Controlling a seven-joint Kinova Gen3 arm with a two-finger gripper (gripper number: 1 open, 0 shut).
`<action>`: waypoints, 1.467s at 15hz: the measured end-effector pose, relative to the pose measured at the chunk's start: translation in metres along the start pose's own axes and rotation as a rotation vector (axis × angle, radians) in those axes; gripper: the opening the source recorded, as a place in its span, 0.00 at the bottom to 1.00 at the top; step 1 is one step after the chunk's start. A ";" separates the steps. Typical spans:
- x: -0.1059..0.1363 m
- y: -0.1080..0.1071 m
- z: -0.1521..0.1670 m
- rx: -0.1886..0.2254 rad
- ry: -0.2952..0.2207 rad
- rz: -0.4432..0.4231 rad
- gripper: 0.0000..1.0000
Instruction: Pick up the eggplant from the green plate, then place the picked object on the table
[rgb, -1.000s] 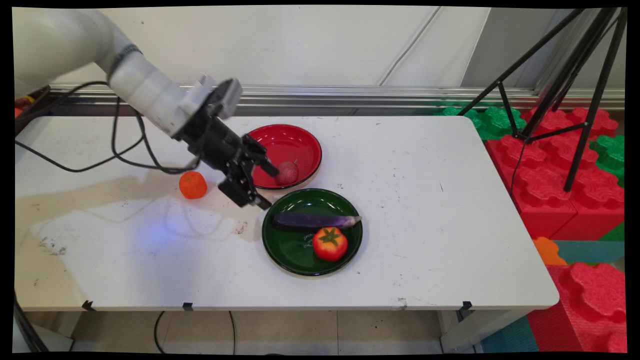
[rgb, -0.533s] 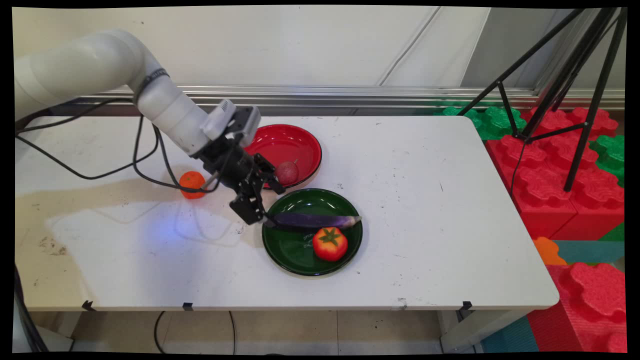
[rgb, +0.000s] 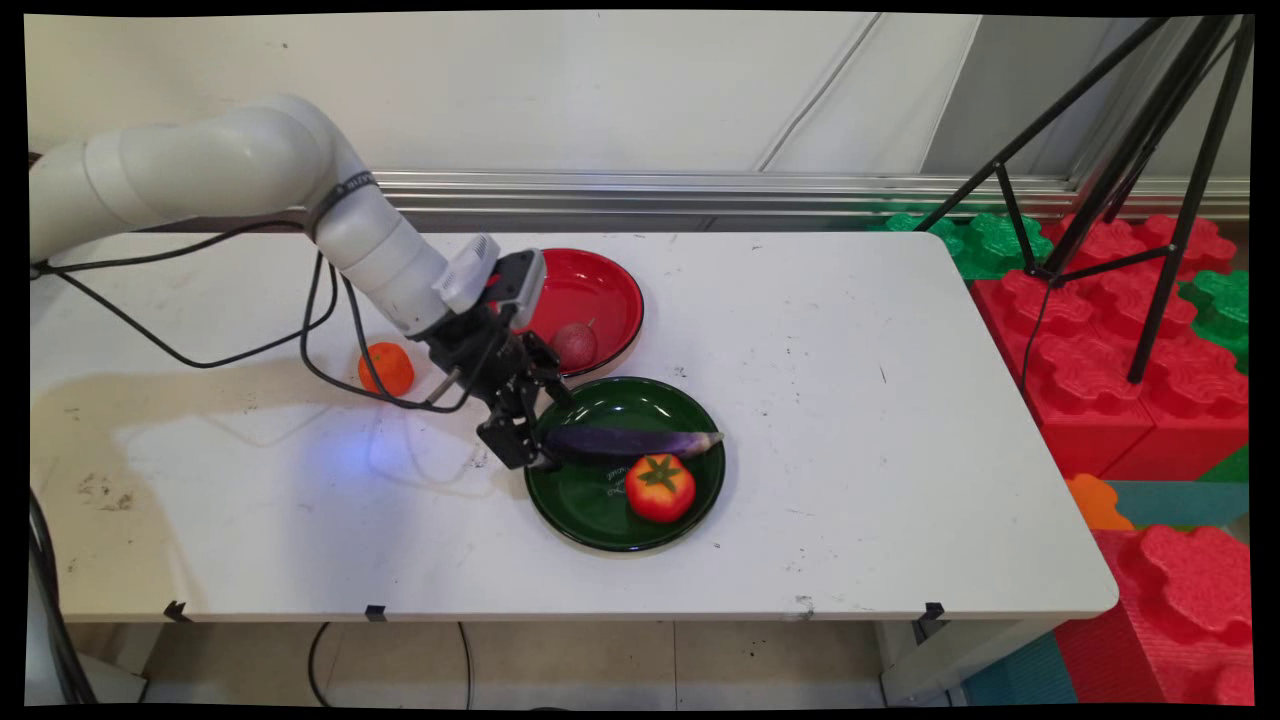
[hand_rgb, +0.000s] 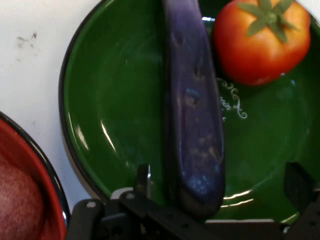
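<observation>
gripper (hand_rgb: 217, 182) spread astride eggplant (hand_rgb: 192, 115), seemingly untouched

Compared with one second ago, the black two-finger pincer (rgb: 537, 437) is lower and further toward the round green glossy plate (rgb: 585, 505). Before, it hung beside the red round plate (rgb: 600, 285), over the white desk (rgb: 850, 400). Now its open fingers stand on both sides of the blunt end of the long purple eggplant (rgb: 630, 441).

Glossy green plate (hand_rgb: 85, 115), dimpled satin-skinned eggplant (hand_rgb: 195, 115), shiny smooth tomato (hand_rgb: 260, 42).
</observation>
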 end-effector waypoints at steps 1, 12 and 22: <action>0.000 -0.001 0.004 0.001 -0.006 0.001 1.00; 0.003 -0.003 0.018 -0.001 -0.015 0.051 0.00; 0.001 -0.004 0.013 0.008 -0.009 0.090 0.00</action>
